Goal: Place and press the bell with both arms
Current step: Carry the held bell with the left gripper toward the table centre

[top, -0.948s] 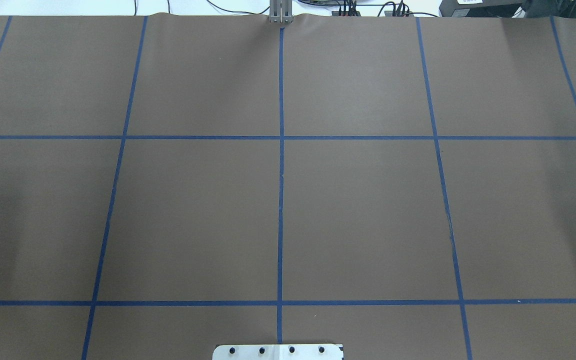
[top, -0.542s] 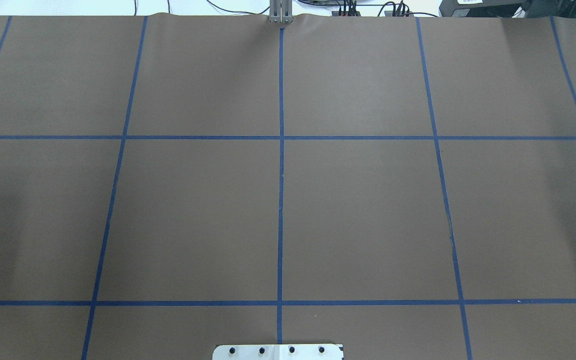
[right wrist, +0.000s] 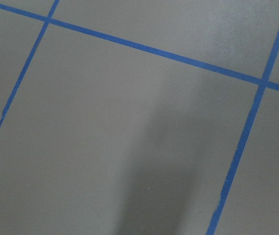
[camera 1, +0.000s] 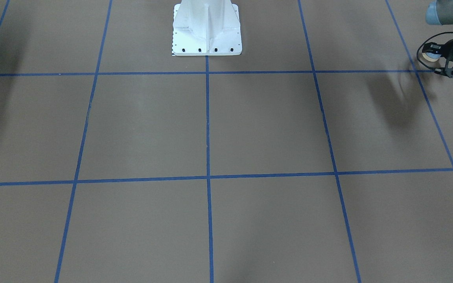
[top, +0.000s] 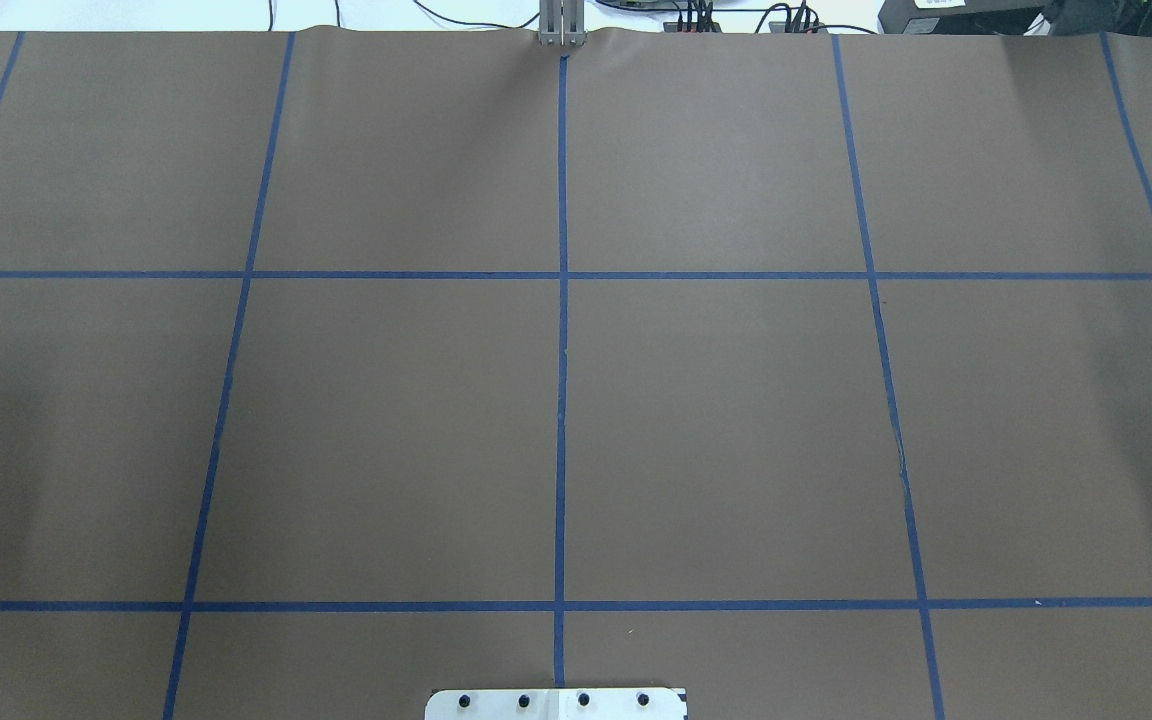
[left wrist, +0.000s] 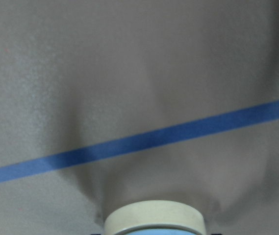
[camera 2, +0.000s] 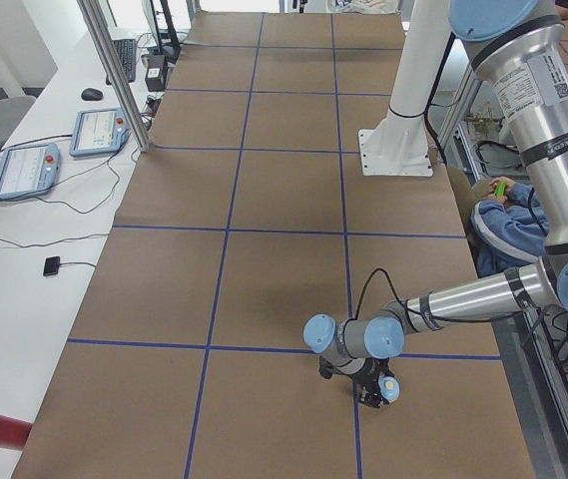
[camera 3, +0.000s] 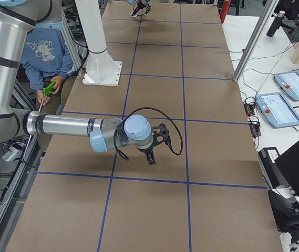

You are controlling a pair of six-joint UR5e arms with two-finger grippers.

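**Counter**: we log a long brown sheet, ruled into large squares by blue tape lines.

**Left arm**: grey and silver with light-blue caps. It comes down from high at the robot's side. Its forearm lies nearly level, low over the counter's end on the robot's left.

**Right arm**: same build. It is stretched nearly level over the opposite end, with a black cable looped at the wrist.

**Pedestal**: white, bolted at the middle of the robot's edge of the counter.

**Person**: seated behind the robot's edge in a blue sweatshirt, with a green thing in hand.

**Control tablets**: two, lying on the white bench along the far side from the robot.

**Right claw**: black, pointing down above the inside of a square. We see it from the side view, and it is spread open.

**Left claw**: black, closing around the bell.

**Bell**: light-blue dome with a cream base ring.
- It stands on the counter between the left claw's fingers, in the row of squares nearest the robot, toward the end on the robot's left.
- It is near a blue tape line.
- In the wrist view we note the cream ring turned toward the sheet and a shadow spread around it.
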